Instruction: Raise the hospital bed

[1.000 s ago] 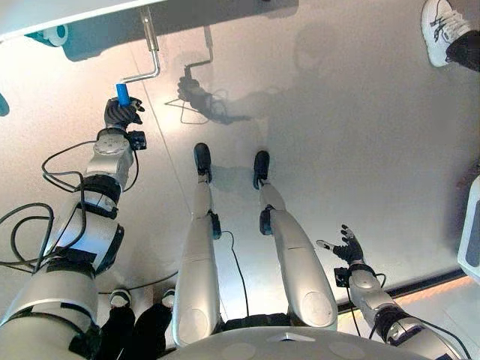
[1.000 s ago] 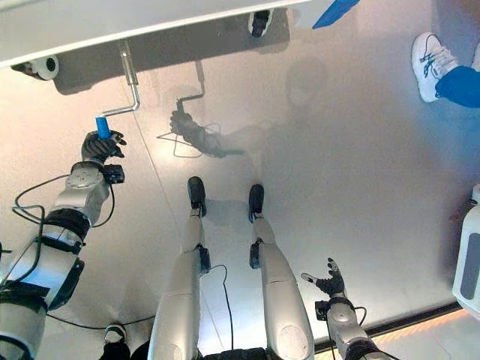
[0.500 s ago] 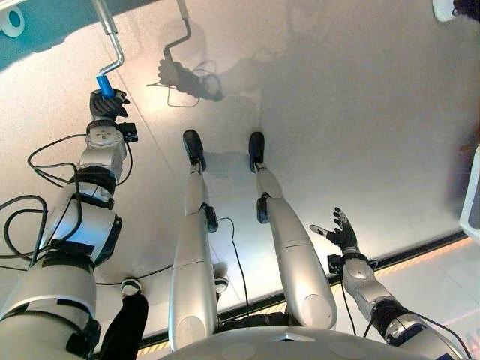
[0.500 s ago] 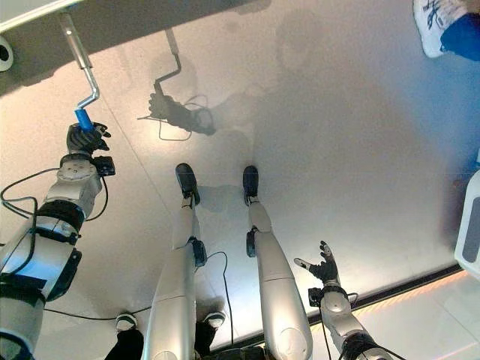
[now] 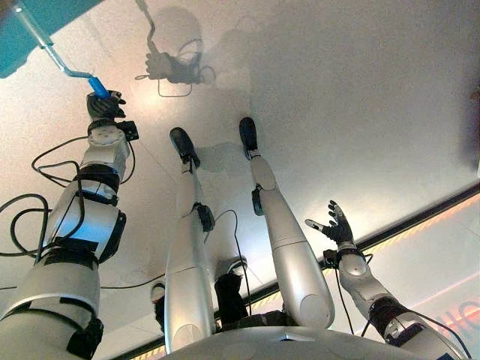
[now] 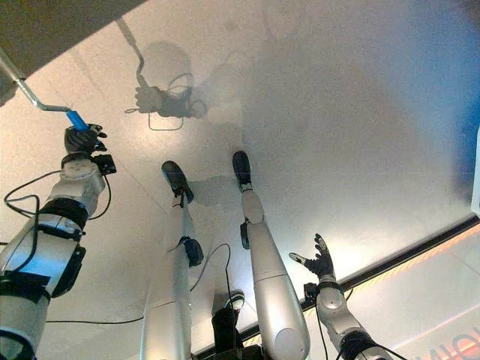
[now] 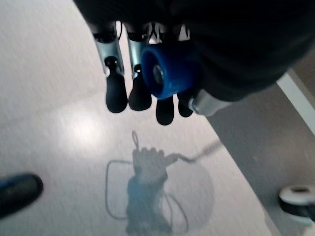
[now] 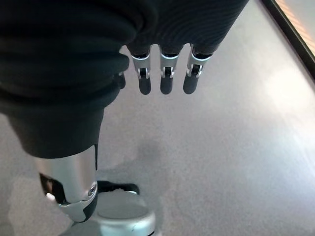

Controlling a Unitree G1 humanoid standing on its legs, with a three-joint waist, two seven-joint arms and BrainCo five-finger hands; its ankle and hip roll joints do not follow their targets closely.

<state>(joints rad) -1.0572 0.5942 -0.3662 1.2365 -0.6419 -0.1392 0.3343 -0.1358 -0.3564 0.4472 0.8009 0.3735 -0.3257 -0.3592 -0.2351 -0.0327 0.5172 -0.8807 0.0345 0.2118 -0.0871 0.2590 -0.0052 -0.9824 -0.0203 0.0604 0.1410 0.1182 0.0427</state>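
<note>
A bent metal crank (image 5: pixel 52 58) with a blue grip (image 5: pixel 97 87) sticks out from under the hospital bed (image 5: pixel 30 30) at the upper left. My left hand (image 5: pixel 105 106) is shut on the blue grip; in the left wrist view the grip's round blue end (image 7: pixel 165 71) shows between the curled fingers (image 7: pixel 116 93). The crank's shaft runs up and left from the grip to the bed frame. My right hand (image 5: pixel 336 229) hangs open at the lower right, fingers (image 8: pixel 165 78) straight and holding nothing.
The floor (image 5: pixel 337 112) is pale and glossy. A dark strip with an orange glow (image 5: pixel 427 217) crosses it at the lower right. A bed caster wheel (image 7: pixel 298 199) stands on the floor in the left wrist view.
The whole picture has shifted, so the camera moved. The crank has turned: its shaft now leans up-left from the grip where it stood nearly upright before. My left hand stays shut on the grip.
</note>
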